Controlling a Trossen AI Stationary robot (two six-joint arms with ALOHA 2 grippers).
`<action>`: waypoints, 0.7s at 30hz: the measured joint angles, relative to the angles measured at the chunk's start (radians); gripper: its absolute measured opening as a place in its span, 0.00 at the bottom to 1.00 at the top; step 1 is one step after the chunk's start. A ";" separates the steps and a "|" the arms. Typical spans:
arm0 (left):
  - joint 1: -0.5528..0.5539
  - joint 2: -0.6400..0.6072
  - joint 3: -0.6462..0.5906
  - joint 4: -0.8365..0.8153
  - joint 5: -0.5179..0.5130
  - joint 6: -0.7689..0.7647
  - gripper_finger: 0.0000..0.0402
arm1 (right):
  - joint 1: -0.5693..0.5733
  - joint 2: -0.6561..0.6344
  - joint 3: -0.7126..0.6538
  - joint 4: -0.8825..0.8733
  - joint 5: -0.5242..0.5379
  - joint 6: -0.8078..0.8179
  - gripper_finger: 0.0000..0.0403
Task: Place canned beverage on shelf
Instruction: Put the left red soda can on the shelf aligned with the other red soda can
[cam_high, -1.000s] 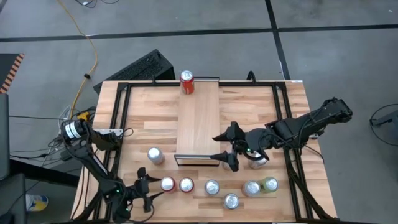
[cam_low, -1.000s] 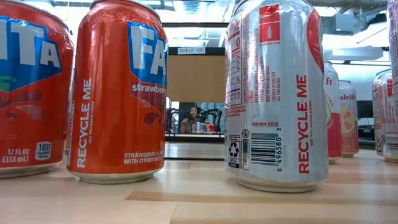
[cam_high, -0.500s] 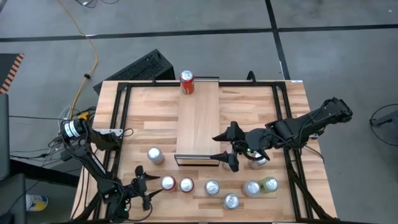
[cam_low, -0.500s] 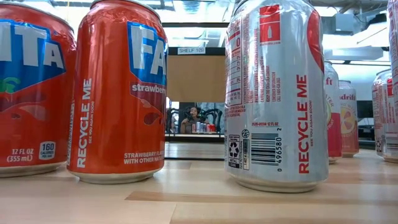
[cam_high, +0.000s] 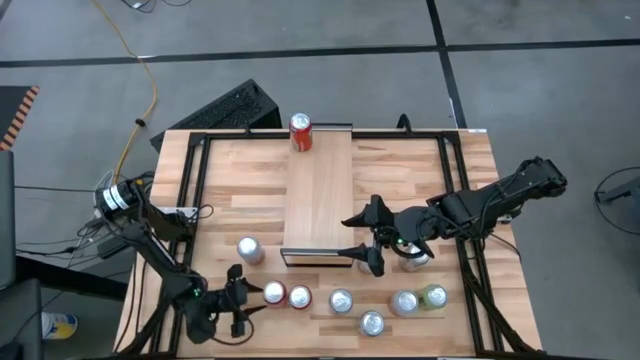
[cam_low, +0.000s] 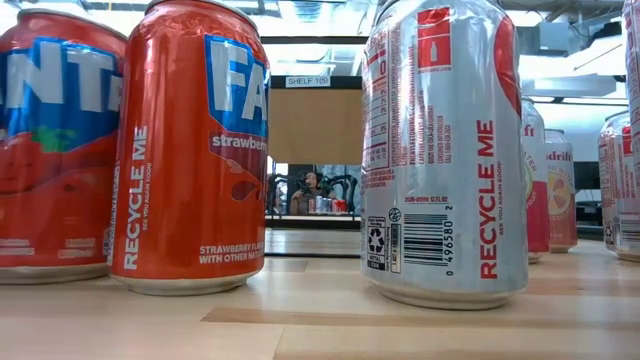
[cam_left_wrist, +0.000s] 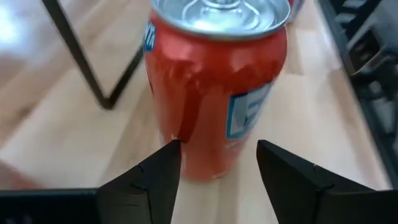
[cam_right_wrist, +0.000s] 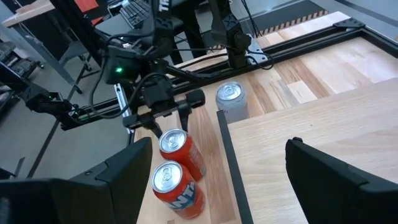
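Cans: ten are showing in the high view. One red can (cam_high: 300, 132) is standing at the shelf's (cam_high: 318, 190) upper end; nine are sitting below it. Left gripper (cam_high: 238, 301), lower left, is straddling the leftmost red can (cam_high: 270, 294), one finger pushing it. Right gripper (cam_high: 368, 239), fingers spread, is partly hiding two cans (cam_high: 412, 258) at the shelf's lower right corner.

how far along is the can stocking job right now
Done: one red can stands on the shelf. In hand: the left gripper straddles a red Fanta can, apparently not yet gripped. The right gripper waits open over the shelf's near end. Left: the remaining cans.
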 joint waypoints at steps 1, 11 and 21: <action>0.005 0.000 -0.026 0.066 0.013 0.016 0.50 | 0.000 0.000 0.000 0.000 0.000 0.000 0.85; 0.019 0.000 -0.102 0.267 0.034 0.134 0.65 | -0.023 0.000 0.000 0.021 -0.001 0.000 0.85; 0.019 0.000 -0.102 0.304 0.045 0.278 0.70 | -0.054 0.000 0.000 0.023 -0.001 0.000 0.85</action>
